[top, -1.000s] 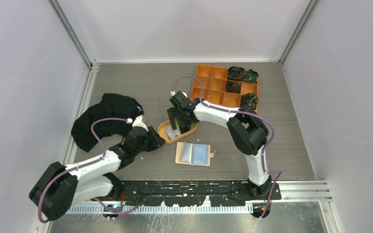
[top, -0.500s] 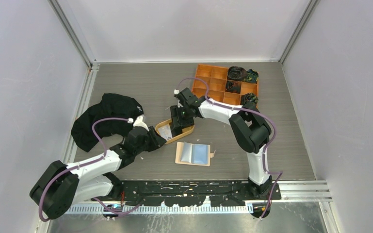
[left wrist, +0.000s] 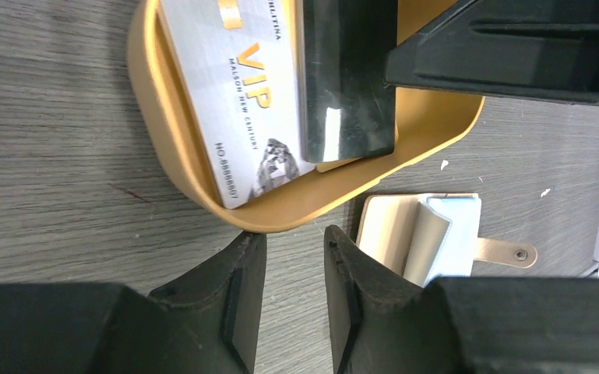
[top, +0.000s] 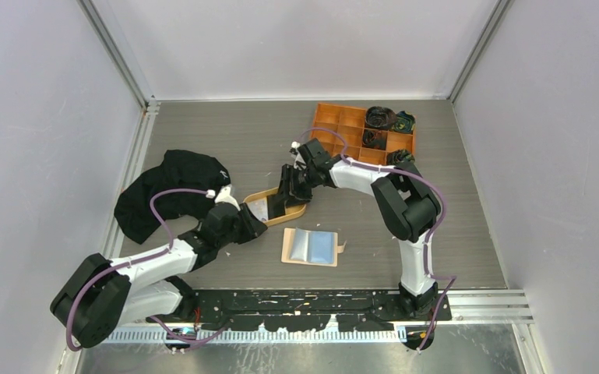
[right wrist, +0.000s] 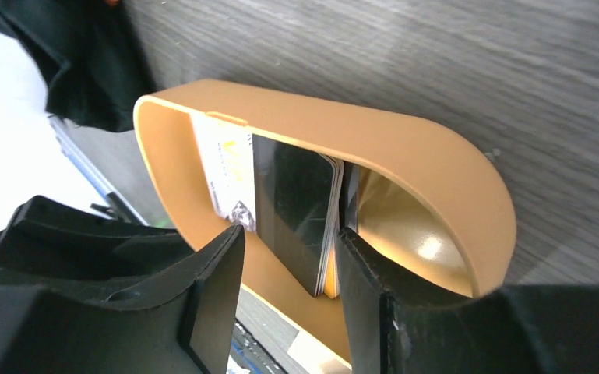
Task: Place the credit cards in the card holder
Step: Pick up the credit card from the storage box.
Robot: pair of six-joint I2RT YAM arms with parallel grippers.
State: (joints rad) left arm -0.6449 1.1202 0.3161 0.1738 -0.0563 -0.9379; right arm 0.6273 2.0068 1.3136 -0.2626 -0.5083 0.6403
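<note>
Snugly, R pincer (right wrist: 288, 312) flanks cards (right wrist: 292, 218) (tray (right wrist: 436, 171) rim)

The top camera sits high behind the arms (top: 156, 265) and looks down on the whole bench (top: 226, 148). Each wrist camera peeks past its own jaws from very close: the left from the near left, the right from the far right. All three see the tray (left wrist: 148, 117) and credit cards (left wrist: 241, 101).

Right pincer (right wrist: 290, 238) straddles the dark card (right wrist: 288, 191) in tan tray (right wrist: 405, 148).
</note>
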